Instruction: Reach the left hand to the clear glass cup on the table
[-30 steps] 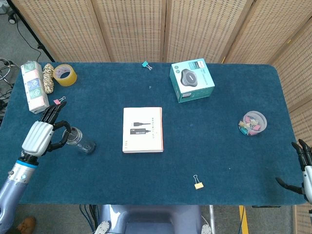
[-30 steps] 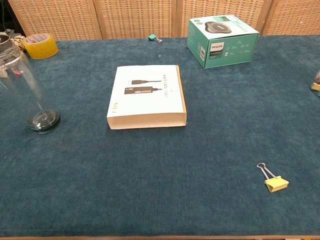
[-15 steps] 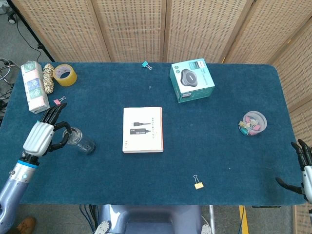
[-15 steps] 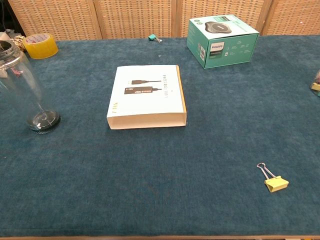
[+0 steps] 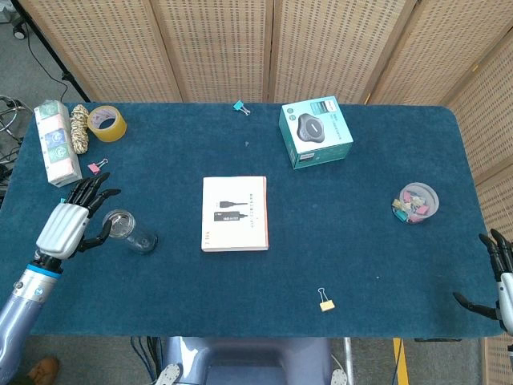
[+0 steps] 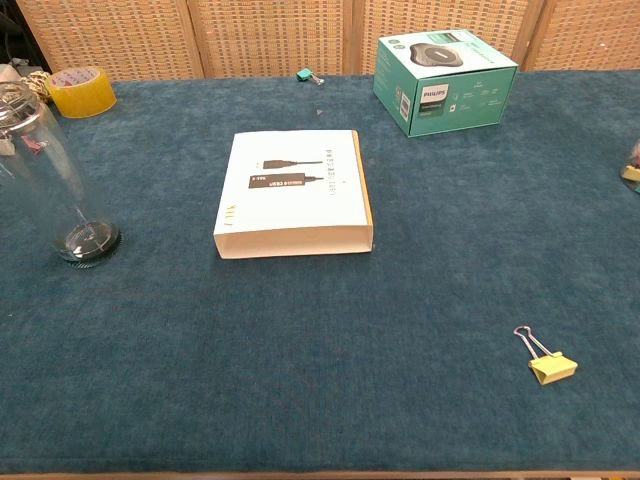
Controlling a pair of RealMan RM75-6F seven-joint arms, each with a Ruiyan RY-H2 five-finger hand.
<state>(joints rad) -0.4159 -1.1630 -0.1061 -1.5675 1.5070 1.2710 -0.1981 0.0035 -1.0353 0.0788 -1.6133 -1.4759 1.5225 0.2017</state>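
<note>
— Far left, near edge: left hand (image 5: 70, 222), fingers spread, just beside the clear glass cup (image 5: 131, 232), holding nothing?

— Right. Upright on the blue table (image 5: 361, 265), left of the white box (image 5: 234, 213). Probably light, rigid, slick and breakable; best wrapped round the mid wall, away from the rim and the thick base (image 6: 87, 241).

— And far right?

— Right hand (image 5: 498, 281) at the near corner, fingers apart, empty.
</note>
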